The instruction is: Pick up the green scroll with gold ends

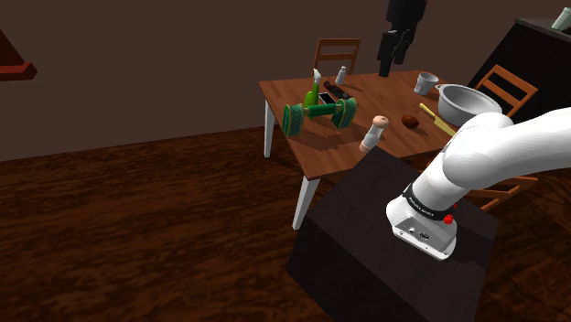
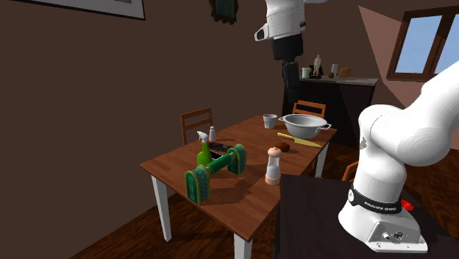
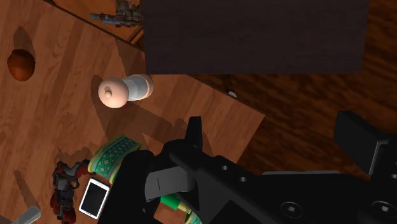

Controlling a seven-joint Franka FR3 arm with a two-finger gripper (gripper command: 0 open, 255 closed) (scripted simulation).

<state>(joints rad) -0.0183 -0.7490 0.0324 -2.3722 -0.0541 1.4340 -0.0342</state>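
Observation:
The green scroll (image 1: 318, 112) lies on the wooden table (image 1: 339, 151), a thin green rod between two wide patterned disc ends. It rests near the table's front corner in the second exterior view (image 2: 215, 168). My black gripper (image 1: 390, 62) hangs high above the table's far side, well clear of the scroll (image 2: 292, 82). In the wrist view the fingers (image 3: 194, 135) stand wide apart with nothing between them, so the gripper (image 3: 273, 137) is open. One green scroll end (image 3: 113, 156) shows beside the hand, and the rest is hidden behind it.
A pale grinder (image 1: 371, 135) stands close to the scroll. A green spray bottle (image 1: 313, 91), a small shaker (image 1: 341, 75), a cup (image 1: 425, 82), a grey bowl (image 1: 467, 101), a yellow-handled knife (image 1: 437, 119) and a brown lump (image 1: 411, 120) share the table. Chairs (image 1: 335, 50) ring it.

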